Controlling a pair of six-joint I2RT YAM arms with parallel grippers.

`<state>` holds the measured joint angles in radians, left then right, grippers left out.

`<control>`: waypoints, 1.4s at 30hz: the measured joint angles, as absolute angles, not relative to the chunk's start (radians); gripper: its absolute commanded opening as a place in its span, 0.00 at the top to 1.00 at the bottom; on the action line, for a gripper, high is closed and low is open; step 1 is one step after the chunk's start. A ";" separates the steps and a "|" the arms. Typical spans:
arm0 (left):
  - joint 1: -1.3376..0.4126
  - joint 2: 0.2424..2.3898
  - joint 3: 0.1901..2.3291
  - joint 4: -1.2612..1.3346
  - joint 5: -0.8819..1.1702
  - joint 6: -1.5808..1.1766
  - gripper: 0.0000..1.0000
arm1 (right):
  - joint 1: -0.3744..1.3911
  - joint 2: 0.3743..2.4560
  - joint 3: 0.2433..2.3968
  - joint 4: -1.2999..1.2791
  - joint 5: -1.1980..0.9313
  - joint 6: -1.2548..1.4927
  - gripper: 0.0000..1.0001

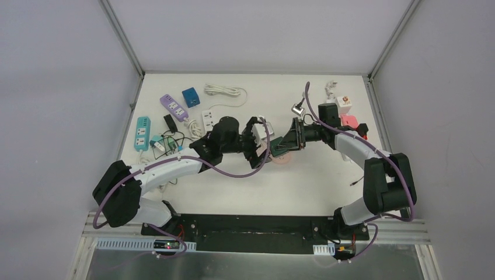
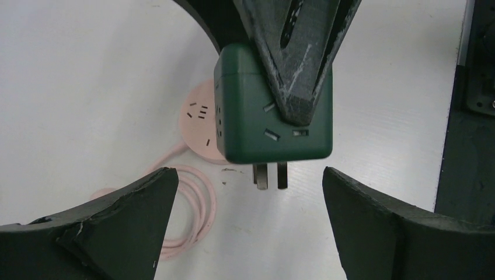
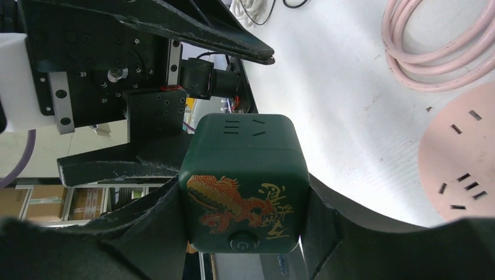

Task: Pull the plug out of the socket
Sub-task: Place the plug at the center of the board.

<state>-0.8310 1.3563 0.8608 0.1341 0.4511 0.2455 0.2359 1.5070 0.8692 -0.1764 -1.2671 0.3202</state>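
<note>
Green plug [image 2: 242,137] clamped in R gripper [image 3: 245,198], L gripper [image 2: 250,192] wide; only L wrist cam shows bare prongs [image 2: 268,175].

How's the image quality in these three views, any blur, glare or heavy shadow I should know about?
Top external: even, soft light, faint shadows, everything sharp but small. Left wrist: green cube plug crisp, white table nearly washed out. Right wrist: the cube's gold print reads clearly; the right gripper's fingers are dark, soft silhouettes.
</note>
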 measured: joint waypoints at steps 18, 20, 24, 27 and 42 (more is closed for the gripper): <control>-0.930 1.472 0.865 0.276 0.284 0.292 0.45 | 0.262 1.564 0.884 -0.123 -1.283 0.406 0.98; -0.930 1.475 0.870 0.268 0.270 0.282 0.65 | 0.265 1.566 0.887 -0.119 -1.278 0.418 0.93; -0.935 1.475 0.877 0.256 0.249 0.277 1.00 | 0.265 1.575 0.894 -0.114 -1.282 0.429 0.61; -0.935 1.475 0.877 0.252 0.246 0.276 1.00 | 0.266 1.579 0.894 -0.113 -1.283 0.430 0.20; -0.935 1.333 0.709 0.251 0.218 0.054 1.00 | 0.252 1.578 0.921 -0.197 -1.294 0.334 0.00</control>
<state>-0.9352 1.3334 0.7086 0.2512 0.2176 0.0536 0.2516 1.5776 0.9211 -0.1970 -1.2938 0.3336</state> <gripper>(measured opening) 0.592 0.996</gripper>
